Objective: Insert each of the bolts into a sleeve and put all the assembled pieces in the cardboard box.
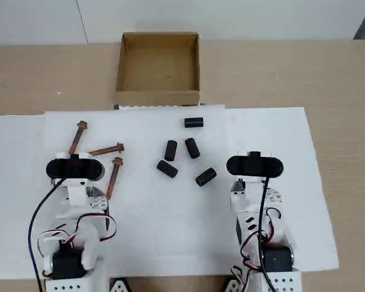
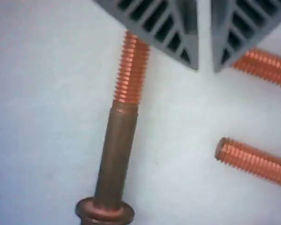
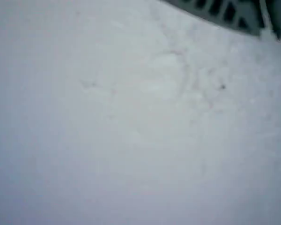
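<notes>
Closest to the high camera are my two arms at the near edge of the tabletop (image 1: 340, 73), the left arm (image 1: 79, 207) and the right arm (image 1: 255, 213). Both reach over a white paper sheet (image 1: 261, 121).

My left tool (image 2: 205, 68) hangs low over the paper. Its two grey fingers (image 2: 178, 28) are almost together, with only a thin slit between them, and they grip nothing. In the left wrist view one copper-coloured bolt (image 2: 114, 159) lies with its threaded end passing behind one finger. The threaded ends of two more bolts (image 2: 253, 161) (image 2: 264, 68) lie just beside it.

My right tool (image 3: 260, 23) is over bare paper, and I cannot tell if it is open or closed.

From above, three of the five bolts show on the left of the sheet, around the head of my left arm: one far (image 1: 78, 137), one to its right (image 1: 107, 149) and one nearer (image 1: 114, 176). Five black sleeves lie loose in the middle of the sheet, between the arms and farther out: (image 1: 194, 122), (image 1: 170, 149), (image 1: 192, 148), (image 1: 167, 169), (image 1: 205, 176). No bolt is inside a sleeve.

At the far edge of the sheet stands the cardboard box (image 1: 158, 97), open on top, with nothing in it.
</notes>
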You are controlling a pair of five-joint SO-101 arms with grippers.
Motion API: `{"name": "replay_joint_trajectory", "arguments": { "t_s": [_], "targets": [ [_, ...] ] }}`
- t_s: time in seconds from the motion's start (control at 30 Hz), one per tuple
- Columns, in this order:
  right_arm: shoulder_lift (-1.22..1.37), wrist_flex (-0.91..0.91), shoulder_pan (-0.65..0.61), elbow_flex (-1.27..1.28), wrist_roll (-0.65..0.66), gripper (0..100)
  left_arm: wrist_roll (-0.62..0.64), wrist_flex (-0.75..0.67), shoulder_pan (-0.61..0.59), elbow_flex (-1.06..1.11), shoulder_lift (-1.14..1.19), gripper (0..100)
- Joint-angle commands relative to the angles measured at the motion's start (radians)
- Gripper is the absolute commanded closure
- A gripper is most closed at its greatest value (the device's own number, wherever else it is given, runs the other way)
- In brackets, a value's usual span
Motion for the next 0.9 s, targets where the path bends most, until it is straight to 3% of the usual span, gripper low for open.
{"name": "replay_joint_trajectory", "arguments": {
  "t_s": [0.0,0.53,0.7,0.87],
  "targets": [
    [-0.015,-0.001,0.005,0.015,-0.002,99.5,-0.002,-0.002,0.0,-0.002,-0.011,99],
    [-0.015,-0.001,0.005,0.015,-0.002,99.5,0.003,-0.04,0.06,-0.007,-0.011,99],
    [-0.015,-0.001,0.005,0.015,-0.002,99.5,0.003,-0.137,0.034,-0.059,-0.008,99],
    [-0.015,-0.001,0.005,0.015,-0.002,99.5,0.0,-0.106,0.034,-0.156,-0.006,99]
  ]
}}
